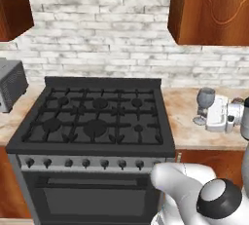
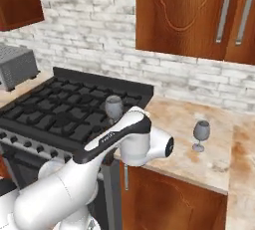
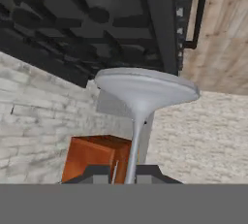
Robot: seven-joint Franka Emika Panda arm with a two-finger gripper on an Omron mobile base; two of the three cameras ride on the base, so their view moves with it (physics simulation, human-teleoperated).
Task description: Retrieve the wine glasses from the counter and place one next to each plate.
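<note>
Nearest the base, the white arm (image 2: pixel 99 147) rises and reaches forward and right over the front corner of a black gas stove (image 1: pixel 97 117). The hand is turned level, pointing sideways along the surface (image 2: pixel 174 119), a mottled beige-and-rust stone top on reddish-brown cabinets.

The tool (image 1: pixel 210 114) is drawn narrow on the thin stem of one wine glass (image 1: pixel 205 97), just right of the stove. In the hand view the stem runs up from between the tool's tips to the round foot, with the picture rolled over. Whether the foot touches the surface cannot be told.

The second wine glass (image 2: pixel 201 130) stands upright on the surface further right, well apart from the first.

A grey boxy appliance (image 1: pixel 10 85) sits left of the stove. Behind all runs a whitish brick backsplash (image 1: pixel 112 34), with wooden wall cabinets (image 2: pixel 184 15) above.
</note>
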